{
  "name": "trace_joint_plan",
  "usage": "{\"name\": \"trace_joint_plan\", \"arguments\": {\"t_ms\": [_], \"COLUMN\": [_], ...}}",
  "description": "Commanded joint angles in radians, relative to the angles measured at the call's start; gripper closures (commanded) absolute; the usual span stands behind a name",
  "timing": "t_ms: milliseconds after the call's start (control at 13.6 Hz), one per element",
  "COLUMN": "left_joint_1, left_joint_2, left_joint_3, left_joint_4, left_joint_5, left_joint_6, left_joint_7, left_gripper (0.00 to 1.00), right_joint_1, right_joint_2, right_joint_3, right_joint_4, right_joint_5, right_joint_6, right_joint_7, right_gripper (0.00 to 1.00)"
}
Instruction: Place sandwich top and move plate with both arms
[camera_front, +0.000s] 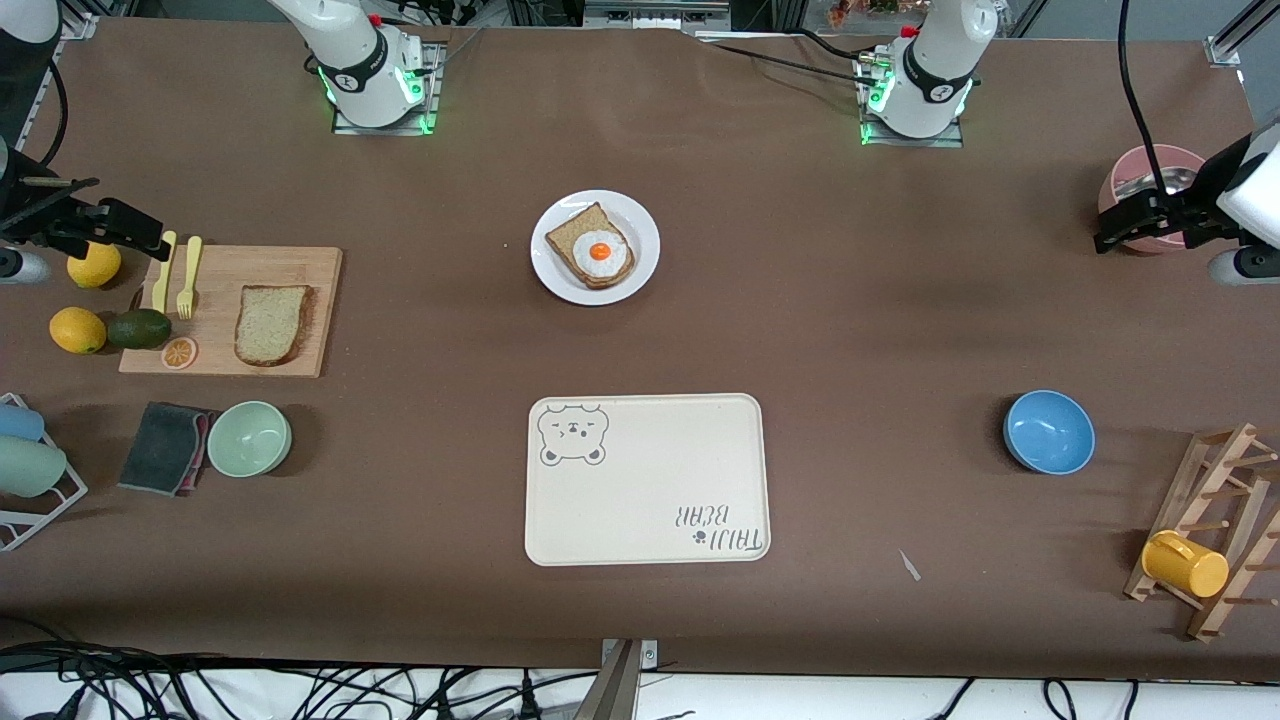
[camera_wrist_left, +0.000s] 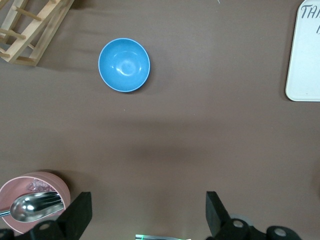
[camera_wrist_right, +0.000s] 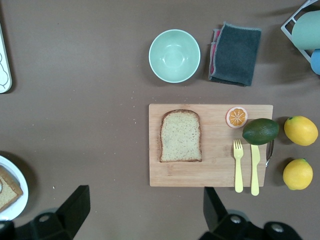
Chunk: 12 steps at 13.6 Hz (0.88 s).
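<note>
The worktop (camera_front: 860, 330) wears a matt brown covering, smooth and free of glare. On it the cutting board (camera_front: 225, 312) is pale wood with a visible grain, as is the peg rack (camera_front: 1215, 525) of bare wooden dowels. The sandwich top (camera_front: 272, 324) looks porous and crumbly, its crust darker. The plate (camera_front: 640, 225) is glossy white (ceramic or plastic, hard to say), and the tray (camera_front: 650, 480) a matt cream. The blue bowl (camera_wrist_left: 124, 65) shines with a highlight; the green bowl (camera_wrist_right: 174, 55) is duller. The folded cloth (camera_wrist_right: 235, 53) is soft grey fabric. The spoon (camera_wrist_left: 31, 207) is polished metal. The fork (camera_wrist_right: 238, 165) looks like yellow plastic.
</note>
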Motion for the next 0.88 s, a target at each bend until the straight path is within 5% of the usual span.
{"name": "trace_joint_plan", "arguments": {"t_ms": [0, 811], "left_joint_1": [-0.005, -0.005], "left_joint_2": [-0.008, -0.006], "left_joint_3": [-0.001, -0.001], "left_joint_4": [0.003, -0.001], "left_joint_5": [0.023, 0.021], "left_joint_6": [0.003, 0.009], "left_joint_7": [0.009, 0.009], "left_gripper": [0.0, 0.0], "right_joint_1": [-0.01, -0.009], "right_joint_2": [-0.005, -0.005], "right_joint_3": [0.007, 0.01], "right_joint_4": [0.007, 0.007], "right_joint_5": [0.014, 0.014], "right_joint_6": [-0.005, -0.01], "right_joint_7": [-0.02, -0.007], "right_gripper": [0.0, 0.0]}}
